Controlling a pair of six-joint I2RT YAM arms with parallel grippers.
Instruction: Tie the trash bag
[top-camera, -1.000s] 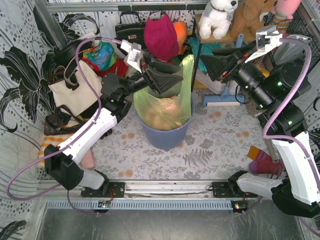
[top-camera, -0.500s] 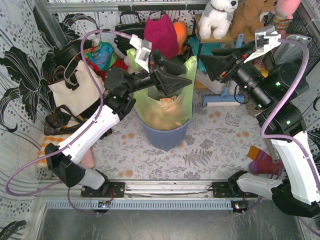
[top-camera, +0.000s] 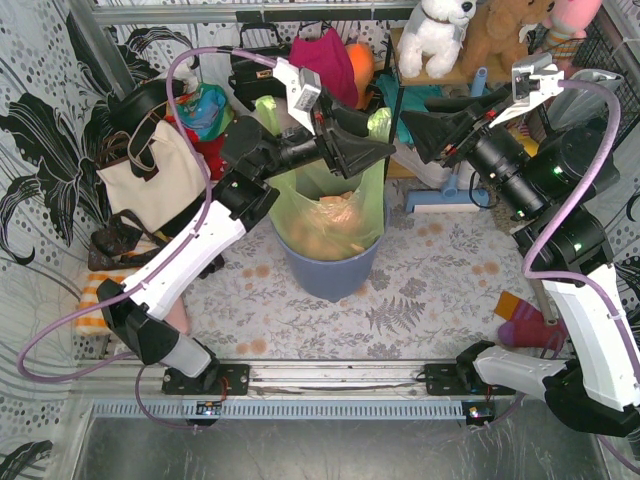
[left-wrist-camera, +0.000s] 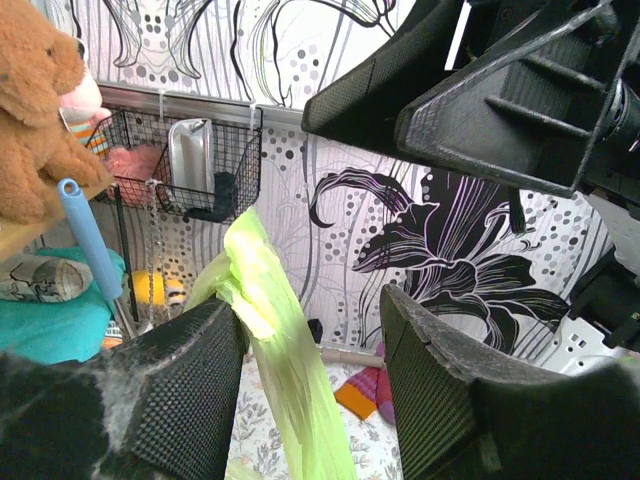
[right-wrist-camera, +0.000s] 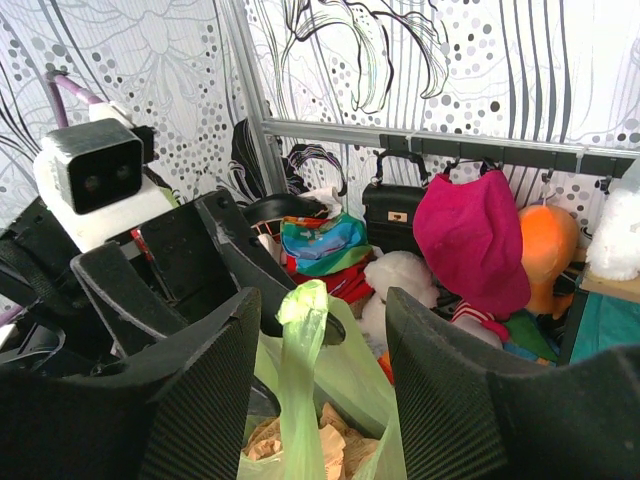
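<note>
Up and across goes the left arm (top-camera: 200, 240): a second ago the left gripper (top-camera: 378, 157) sat low over the mouth of the trash bag (top-camera: 330, 215), and now it has climbed to the bag's right-hand rim. That bag stands in the round bin (top-camera: 325, 272) at mid-table, scraps showing through, top not yet tied. What matters now is the right ear (left-wrist-camera: 262, 290) of the bag. It stands up as a tall strip, long axis close to vertical, and runs between the left gripper's fingers, leaning on one while the other stands clear. Jaws apart, nothing clamped. The right gripper (top-camera: 412, 130) hangs just beyond, nose to nose with the left, its jaws spread too and gripping nothing. From its wrist view the ear sits ahead in the gap. So the left is the nearer hand, I'd say, already straddling the strip. The other ear (top-camera: 265, 108) pokes up on the bag's far left side, well apart from both grippers.
</note>
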